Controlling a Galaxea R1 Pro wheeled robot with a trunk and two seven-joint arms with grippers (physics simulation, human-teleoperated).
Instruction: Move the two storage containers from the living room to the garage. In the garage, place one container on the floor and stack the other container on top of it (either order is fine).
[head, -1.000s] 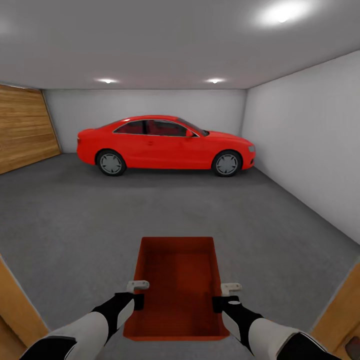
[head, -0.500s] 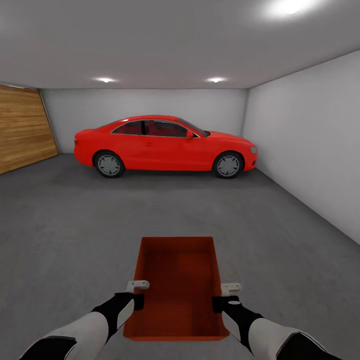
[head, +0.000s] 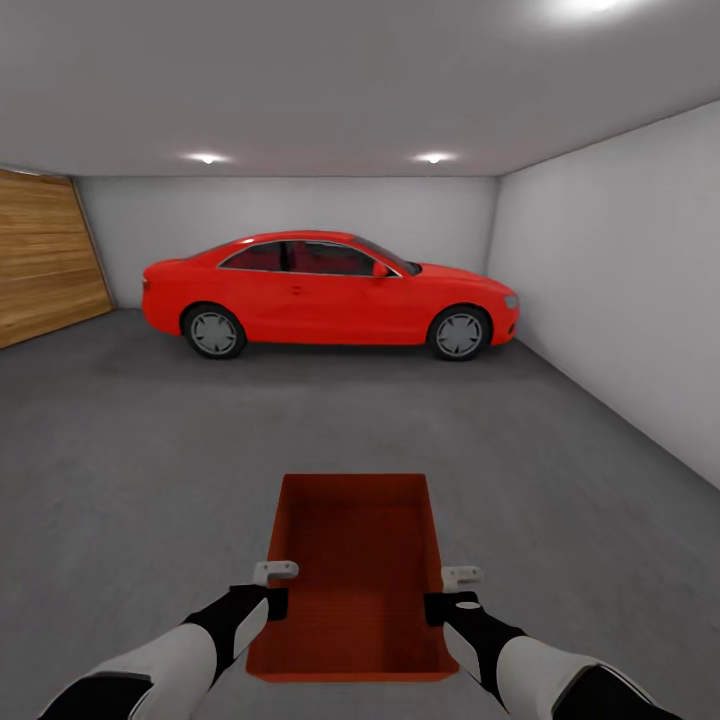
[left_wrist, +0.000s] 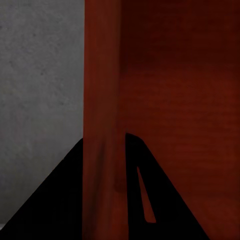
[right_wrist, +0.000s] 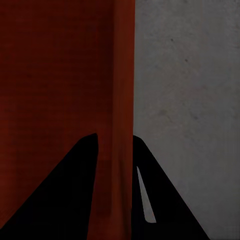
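Both grippers pinch one storage container (head: 355, 580) by its long side walls, the left gripper (head: 272, 590) on one wall, the right gripper (head: 455, 592) on the other, holding it above the dark grey concrete floor (head: 150, 450) of a white-walled garage. Its long axis points ahead toward a red car (head: 330, 293) parked well beyond.

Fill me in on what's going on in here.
The robot is in the garage, carrying one storage container in front of it. The left gripper is clamped on one long wall and the right gripper on the other, holding it above the concrete floor. A red car is parked ahead, by the far wall.
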